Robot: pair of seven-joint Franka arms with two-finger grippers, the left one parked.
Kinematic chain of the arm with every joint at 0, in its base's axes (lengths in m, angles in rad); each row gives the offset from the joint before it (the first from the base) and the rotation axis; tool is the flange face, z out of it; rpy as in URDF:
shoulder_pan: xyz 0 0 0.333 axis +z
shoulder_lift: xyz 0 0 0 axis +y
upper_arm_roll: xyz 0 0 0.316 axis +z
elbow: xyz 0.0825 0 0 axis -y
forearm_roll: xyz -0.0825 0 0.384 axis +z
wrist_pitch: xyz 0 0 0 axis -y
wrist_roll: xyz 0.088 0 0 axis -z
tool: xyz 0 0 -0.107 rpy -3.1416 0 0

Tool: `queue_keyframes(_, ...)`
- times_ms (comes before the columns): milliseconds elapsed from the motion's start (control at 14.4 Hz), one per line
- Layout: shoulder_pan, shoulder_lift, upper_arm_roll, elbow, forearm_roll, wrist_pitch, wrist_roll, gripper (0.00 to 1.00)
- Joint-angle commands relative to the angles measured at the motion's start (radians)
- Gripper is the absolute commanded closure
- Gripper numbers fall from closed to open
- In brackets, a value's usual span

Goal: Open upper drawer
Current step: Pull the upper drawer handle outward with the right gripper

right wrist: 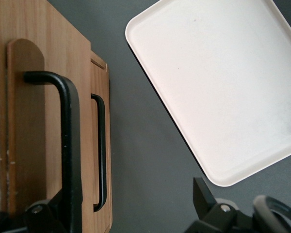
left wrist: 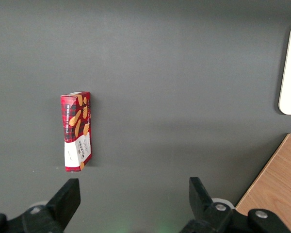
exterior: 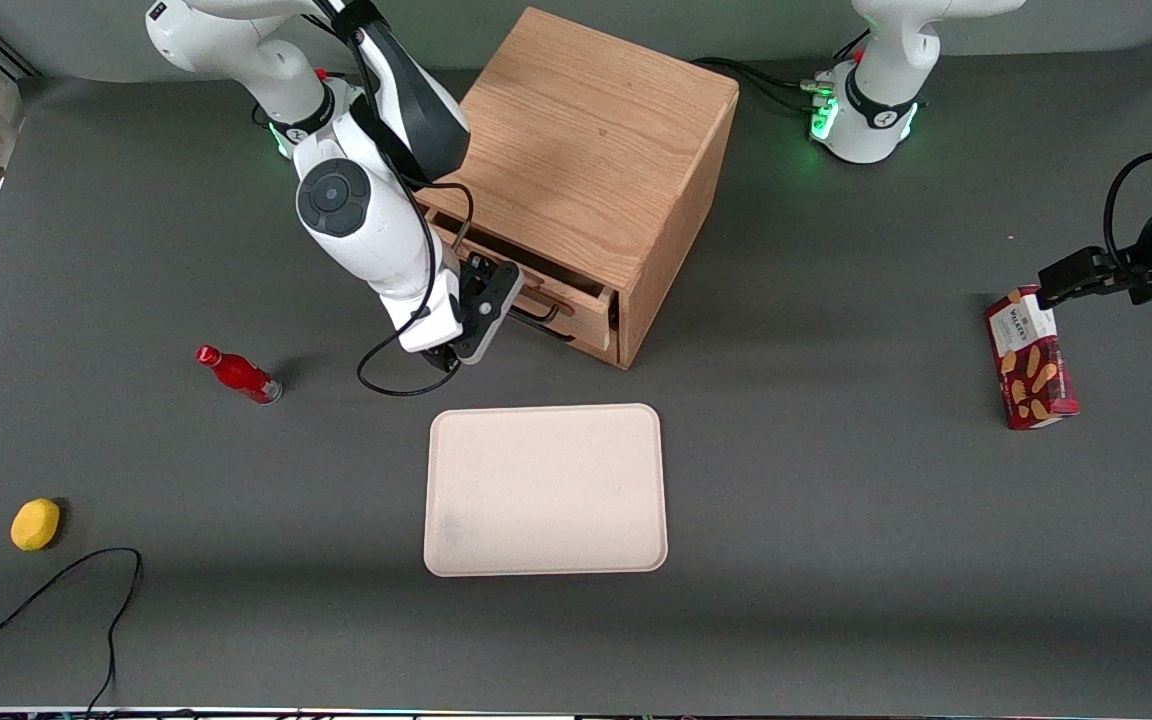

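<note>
Although much of the oak cabinet (exterior: pixel 591 160) is seen plainly from the front, its face is partly covered by the working arm. The upper drawer (exterior: pixel 576 292) is seen pulled a little way out of the cabinet, nearer the front camera than the cabinet's top; only one end of its front shows there. The gripper (right wrist: pixel 131 208) is held at the black bar handle (right wrist: pixel 68 145) of that drawer, its fingers spread wide, with one black finger (right wrist: pixel 203 196) standing apart from the handle (the other is seen right at the handle). A second handle (right wrist: pixel 101 150) is seen on the bottom drawer (right wrist: pixel 101 97).

A dark grey table (exterior: pixel 836 560) carries everything. On it are laid a cream tray (exterior: pixel 544 490), a red biscuit box (exterior: pixel 1031 360), a red bottle (exterior: pixel 238 374) and a yellow lemon-like object (exterior: pixel 35 524).
</note>
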Motion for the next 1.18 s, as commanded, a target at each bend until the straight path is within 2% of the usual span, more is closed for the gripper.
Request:
queue_keyframes(0, -0.018, 0.024, -0.002, 0.012, -0.011, 0.004, 0.000, 0.00)
queue_keyframes(1113, -0.110, 0.105, -0.002, 0.108, 0.001, -0.031, -0.013, 0.00)
